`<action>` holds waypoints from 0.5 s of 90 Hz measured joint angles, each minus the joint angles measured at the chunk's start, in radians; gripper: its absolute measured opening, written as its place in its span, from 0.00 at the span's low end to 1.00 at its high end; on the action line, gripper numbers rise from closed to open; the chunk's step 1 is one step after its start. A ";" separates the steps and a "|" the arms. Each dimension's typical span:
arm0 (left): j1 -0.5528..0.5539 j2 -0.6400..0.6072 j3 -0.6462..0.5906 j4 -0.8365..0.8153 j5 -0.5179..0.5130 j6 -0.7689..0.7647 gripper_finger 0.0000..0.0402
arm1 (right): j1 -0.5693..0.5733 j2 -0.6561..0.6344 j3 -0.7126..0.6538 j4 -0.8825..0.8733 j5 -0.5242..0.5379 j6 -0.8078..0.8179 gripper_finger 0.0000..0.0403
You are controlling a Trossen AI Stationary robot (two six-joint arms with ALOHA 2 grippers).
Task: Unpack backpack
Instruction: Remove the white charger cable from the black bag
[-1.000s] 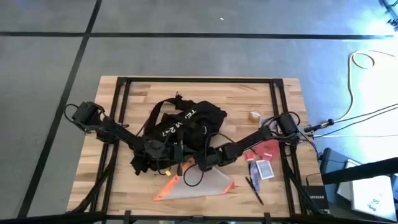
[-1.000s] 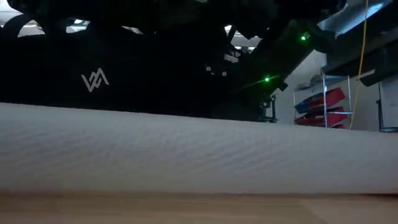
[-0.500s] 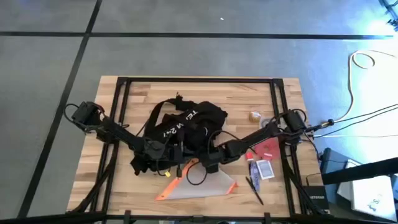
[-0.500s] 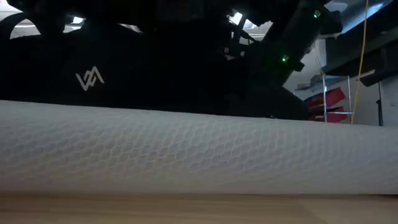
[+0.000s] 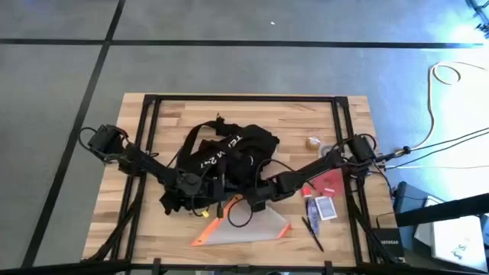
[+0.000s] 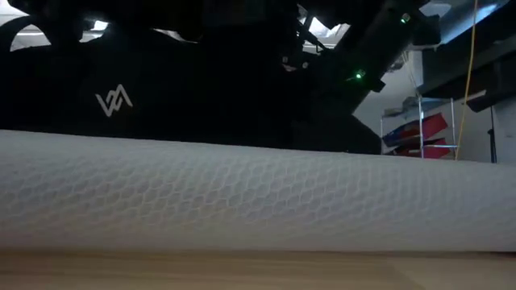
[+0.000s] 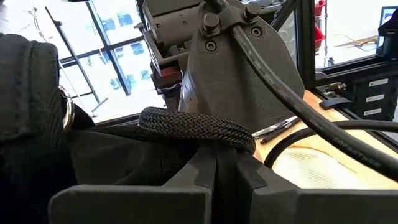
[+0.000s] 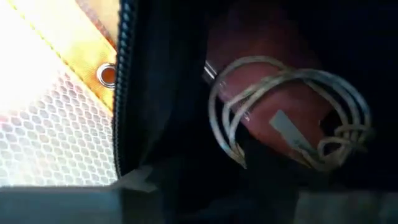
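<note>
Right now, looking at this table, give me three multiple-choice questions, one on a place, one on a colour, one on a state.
1. Where does the translucent mesh pouch with orange trim lie?
A. at the black fabric backpack's near edge
B. at the table's far edge
C. on the floor

2. What colour is the backpack's lettering?
A. yellow
B. white
C. red

3. How do the left hand's fingers stand?
A. wide apart
B. out of sight
C. shut on the backpack's woven strap

Answers: 1 A, the high view shows it there; 2 B, white letters show; 3 C, the left wrist view shows the fingers pressed together under the strap.
</note>
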 joint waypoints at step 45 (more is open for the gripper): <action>0.002 0.001 -0.002 0.002 -0.005 0.000 0.00 | 0.009 0.019 0.003 0.089 0.152 -0.138 0.65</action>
